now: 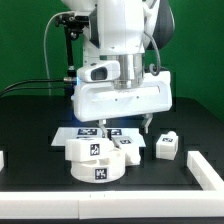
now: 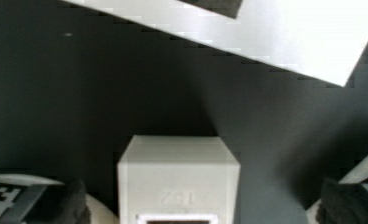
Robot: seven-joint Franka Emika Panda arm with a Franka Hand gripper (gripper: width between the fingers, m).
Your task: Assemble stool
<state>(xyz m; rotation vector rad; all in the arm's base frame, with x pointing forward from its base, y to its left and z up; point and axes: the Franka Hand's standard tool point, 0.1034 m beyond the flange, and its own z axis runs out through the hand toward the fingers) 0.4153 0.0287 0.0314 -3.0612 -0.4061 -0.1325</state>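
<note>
The round white stool seat (image 1: 100, 170) lies at the table's front with a tagged white leg (image 1: 94, 149) on top of it. Another tagged leg (image 1: 166, 146) stands apart towards the exterior view's right. My gripper (image 1: 138, 124) hangs low over the parts behind the seat, mostly hidden by the hand; both fingers show. In the wrist view my gripper (image 2: 190, 202) is open, with a chunky white leg (image 2: 181, 175) between its wide-apart fingers (image 2: 28, 200) and a clear gap on each side. I cannot tell how high the fingers are above the table.
The marker board (image 1: 92, 131) lies flat behind the seat and also shows in the wrist view (image 2: 252, 30). A white block (image 1: 205, 170) sits at the exterior view's right edge and another at the left edge (image 1: 3, 158). The table is black.
</note>
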